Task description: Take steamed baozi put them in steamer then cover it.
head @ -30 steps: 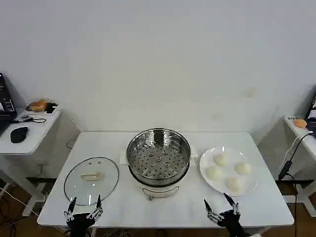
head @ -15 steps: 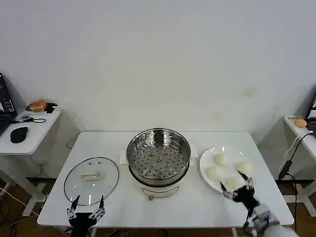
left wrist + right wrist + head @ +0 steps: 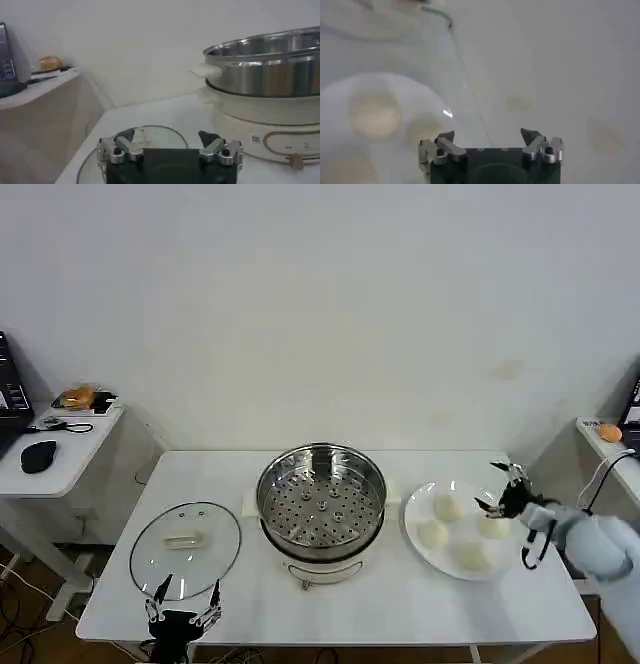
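Note:
The shiny steel steamer (image 3: 320, 499) stands uncovered at the table's middle, its perforated tray bare; in the left wrist view the steamer (image 3: 270, 65) rises on its cream base. The glass cover (image 3: 185, 549) lies flat to its left. Several cream steamed baozi (image 3: 447, 506) rest on a white plate (image 3: 412, 529) to the right. My right gripper (image 3: 503, 491) hovers open over the plate's far right side, holding nothing. In the right wrist view the right gripper (image 3: 487, 134) shows blurred baozi (image 3: 375, 112) beyond it. My left gripper (image 3: 182, 612) waits open at the front edge, just before the cover (image 3: 150, 137).
A side table (image 3: 70, 454) at the left carries a mouse and small items. Another at the right edge holds an orange object (image 3: 608, 433), with a cable (image 3: 585, 509) hanging beside the main table. Bare tabletop runs along the front.
My right arm swung from the table's front edge up and rightward, to the far right side of the plate. The left gripper shifted slightly sideways at the front edge.

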Controlling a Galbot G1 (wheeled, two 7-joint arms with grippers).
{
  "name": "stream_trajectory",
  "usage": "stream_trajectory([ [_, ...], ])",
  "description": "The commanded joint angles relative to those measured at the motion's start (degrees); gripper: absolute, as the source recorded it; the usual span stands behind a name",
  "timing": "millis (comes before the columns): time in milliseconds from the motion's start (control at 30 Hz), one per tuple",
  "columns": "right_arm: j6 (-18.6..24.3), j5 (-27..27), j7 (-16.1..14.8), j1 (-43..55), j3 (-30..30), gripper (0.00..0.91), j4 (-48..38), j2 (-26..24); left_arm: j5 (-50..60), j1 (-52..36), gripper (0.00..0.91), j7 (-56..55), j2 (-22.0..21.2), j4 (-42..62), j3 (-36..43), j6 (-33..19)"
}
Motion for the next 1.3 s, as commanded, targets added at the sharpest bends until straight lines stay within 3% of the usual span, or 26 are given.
stream_trajectory([
  [33, 4.85, -5.17, -16.11, 29.71, -27.53, 0.907, -10.67, -6.57, 1.91, -0.11, 0.907, 1.33, 0.10, -0.16, -0.23, 0.11],
  [167, 6.80, -0.53, -21.59, 39.93, -39.78, 0.907, -14.41, -3.88, 1.91, -0.49, 0.907, 1.29, 0.02, -0.04, -0.46, 0.03],
  [267, 6.89, 1.90, -23.72, 45.08, -48.84, 0.907, -17.24, -1.16, 1.93, -0.95, 0.907, 1.23, -0.09, 0.38, -0.52, 0.04],
  [333, 5.94, 1.86, -25.68, 45.88, -50.68, 0.907, -18.91, 0.60, 1.98, -1.45, 0.907, 1.19, -0.17, 0.55, -0.52, 0.08],
  [433, 4.38, 4.05, -26.26, 45.95, -53.78, 0.907, -20.22, 1.50, 1.98, -1.69, 0.907, 1.20, -0.33, 0.43, -0.48, 0.16],
  [667, 2.87, 2.20, -22.63, 43.53, -52.35, 0.907, -25.93, 6.69, 2.30, -1.99, 0.907, 1.23, -0.65, 0.40, -0.37, 0.23],
  [933, 1.46, 0.40, -20.89, 42.39, -50.78, 0.907, -30.11, 11.42, 3.11, -2.04, 0.907, 1.23, -0.75, 0.44, -0.66, 0.25],
  [1300, 0.38, -1.40, -19.37, 41.57, -49.87, 0.877, -34.21, 14.30, 3.20, -2.26, 0.907, 1.22, -0.63, 1.02, -0.86, 0.14],
])
